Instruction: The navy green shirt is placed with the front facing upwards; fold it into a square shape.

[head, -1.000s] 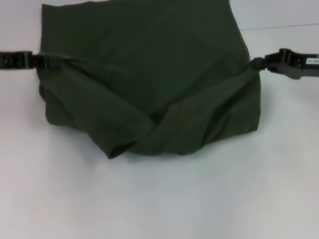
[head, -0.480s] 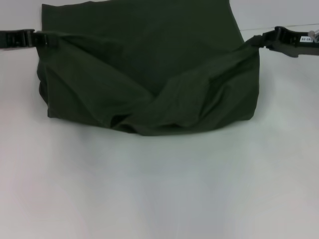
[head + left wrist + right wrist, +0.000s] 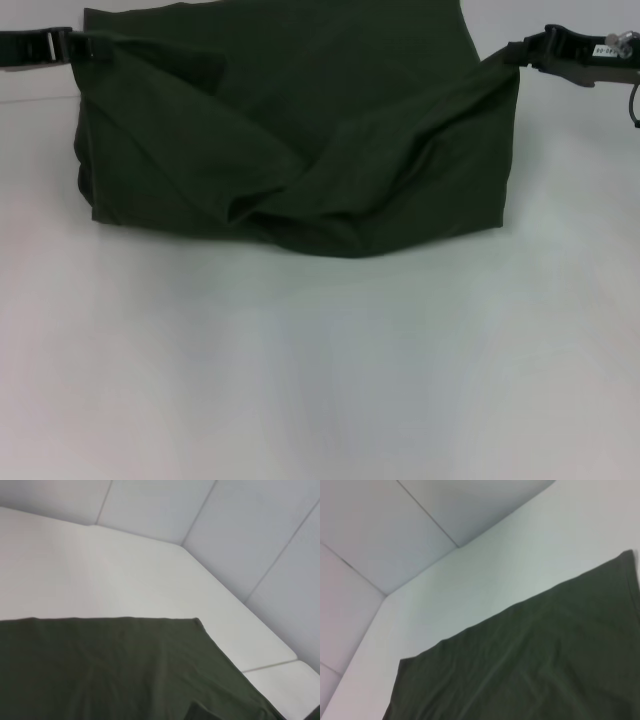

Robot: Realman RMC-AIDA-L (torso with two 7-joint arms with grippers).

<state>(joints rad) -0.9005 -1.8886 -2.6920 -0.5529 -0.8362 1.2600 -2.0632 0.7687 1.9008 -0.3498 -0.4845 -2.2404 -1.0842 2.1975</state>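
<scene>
The wide white table [image 3: 320,380] carried everything, and its whole near half lay bare; the large dark olive-green cotton shirt [image 3: 300,120] sat toward the far edge, plain green side showing, no lettering in view. Its near portion was raised at both sides and sagged in loose diagonal creases through the middle, which I judge to be a lengthwise fold being carried toward the far edge, with the corners held level so the lifted edge would land straight. The left gripper [image 3: 88,46] was at the shirt's far-left side, pinched closed on the raised corner of cloth; the right gripper [image 3: 515,52] was at the far-right side, likewise clamped on its corner, with the fabric drawn taut up to it. Both wrist views showed only a flat green panel with a straight hem and bare table beyond it, meeting pale wall panels; there seemed to be room to lay the fold down, though the slack middle might bunch unless the corners were spread apart.
</scene>
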